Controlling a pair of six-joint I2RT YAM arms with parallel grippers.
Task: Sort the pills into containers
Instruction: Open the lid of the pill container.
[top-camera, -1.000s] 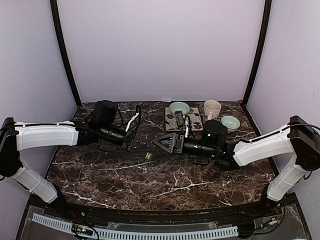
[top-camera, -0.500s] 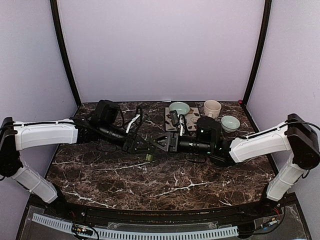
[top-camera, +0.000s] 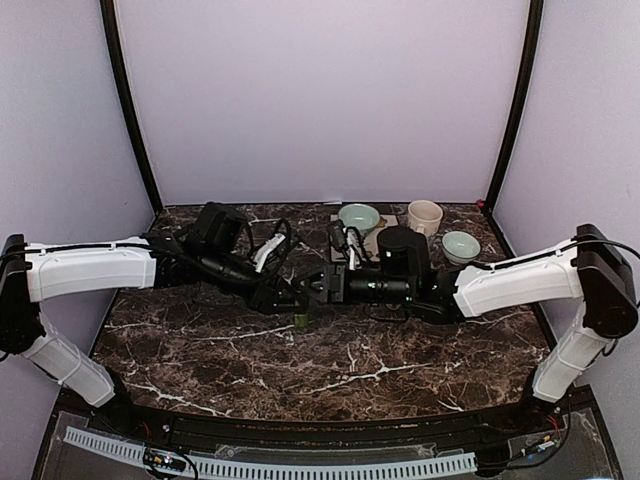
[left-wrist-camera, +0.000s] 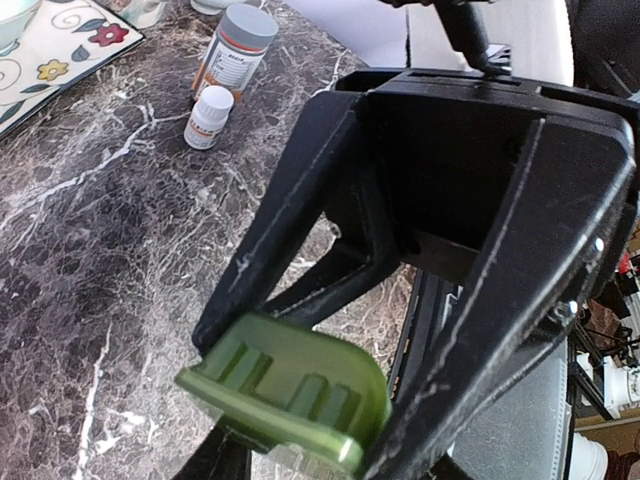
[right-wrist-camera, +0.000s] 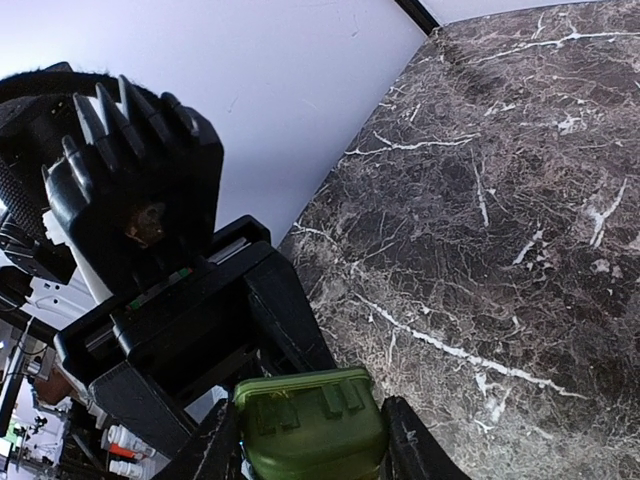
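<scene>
- The pill organiser (left-wrist-camera: 290, 385) is over the middle of the marble table (top-camera: 400, 370), right where the two arms meet nose to nose. From the top camera it's only a small green speck just below the two tips.
- The right gripper (top-camera: 314, 290) has it: in the right wrist view a black finger sits tight against each side of the green box, so I'd call that pincer closed on the organiser at about the box's width.
- The left gripper (top-camera: 283, 294) is pushed right up to the same spot from the other side. It's closed on the box too, at about the box's width.
- The organiser is lifted well clear of the table.
- Handling guess: it's light, stiff, glossy moulded plastic, so it'll likely slide or twist if pinched on a corner. It won't break easily, but the lid hinges are probably the weak bit.
- The ribbed face toward the left wrist camera looks like the lid side, and it seems closed.
- Best hold, I reckon: one arm squeezes the flat side walls low down while the other works a lid tab, keeping fingers off the lids.
- Pill supply is probably the grey-capped bottle (left-wrist-camera: 235, 50) and small white bottle (left-wrist-camera: 208, 115), standing well apart from the organiser. No loose pills visible.
</scene>
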